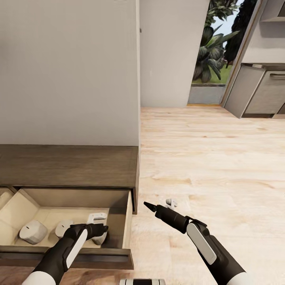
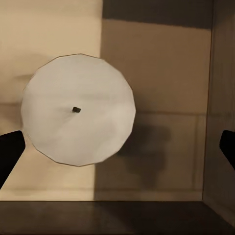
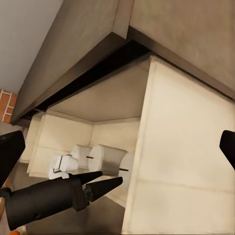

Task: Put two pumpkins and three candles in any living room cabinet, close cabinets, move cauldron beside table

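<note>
The cabinet (image 1: 71, 166) is a low dark-brown console with two drawers (image 1: 126, 221) pulled out, their insides pale beige. Three white candles lie in the right drawer: one (image 1: 33, 231), a second (image 1: 63, 227) and a third (image 2: 78, 115) straight under my left gripper. My left gripper (image 1: 103, 228) (image 2: 118, 149) hangs open over the drawer's right part, its fingers holding nothing. My right gripper (image 1: 148, 205) (image 3: 117, 149) is open beside the drawer's outer right wall, over the floor. The right wrist view shows the candles (image 3: 105, 159) and my left gripper (image 3: 105, 181). Pumpkins, cauldron and table are out of view.
A small white object (image 1: 97, 217) lies in the drawer near its back, and another small white object (image 1: 171, 203) lies on the wood floor (image 1: 206, 158) to the right. A pale wall (image 1: 71, 71) rises behind the cabinet. Grey kitchen units (image 1: 257, 93) and a doorway (image 1: 209, 51) are far right.
</note>
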You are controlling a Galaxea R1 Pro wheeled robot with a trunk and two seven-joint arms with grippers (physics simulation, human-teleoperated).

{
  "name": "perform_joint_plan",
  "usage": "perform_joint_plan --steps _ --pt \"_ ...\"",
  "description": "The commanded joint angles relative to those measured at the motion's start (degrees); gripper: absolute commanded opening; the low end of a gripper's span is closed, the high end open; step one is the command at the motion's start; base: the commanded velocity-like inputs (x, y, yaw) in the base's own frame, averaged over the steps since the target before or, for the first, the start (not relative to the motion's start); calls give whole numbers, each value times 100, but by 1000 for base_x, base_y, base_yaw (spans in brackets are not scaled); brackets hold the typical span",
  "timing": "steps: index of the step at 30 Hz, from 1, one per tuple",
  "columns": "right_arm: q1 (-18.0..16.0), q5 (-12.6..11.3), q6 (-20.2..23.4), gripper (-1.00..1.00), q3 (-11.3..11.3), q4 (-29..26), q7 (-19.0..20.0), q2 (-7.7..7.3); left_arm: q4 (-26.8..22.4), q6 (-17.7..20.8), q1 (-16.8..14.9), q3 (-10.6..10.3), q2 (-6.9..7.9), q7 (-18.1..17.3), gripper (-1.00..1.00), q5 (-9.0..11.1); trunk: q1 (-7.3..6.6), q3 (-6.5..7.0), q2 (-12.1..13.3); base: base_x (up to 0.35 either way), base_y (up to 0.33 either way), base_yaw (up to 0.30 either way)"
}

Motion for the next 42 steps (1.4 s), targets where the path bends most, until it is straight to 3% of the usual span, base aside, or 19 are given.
perform_joint_plan --steps 1,7,22,42 --pt "-3 -39 21 100 7 -2 -4 -5 -14 21 -3 -19 7 31 100 46 -2 -5 -2 -76 0 0" --pt "-3 -46 21 100 7 -2 -4 -6 -33 24 -3 -20 4 36 100 64 -2 -5 -2 -22 0 0" --pt "-3 -47 21 100 7 6 -4 -6 -35 90 -3 -1 -2 87 100 90 -41 328 18 -32 0 0" --pt "-3 -47 21 100 7 6 -4 -6 -124 111 0 21 17 82 100 107 -480 687 819 -93 0 0"
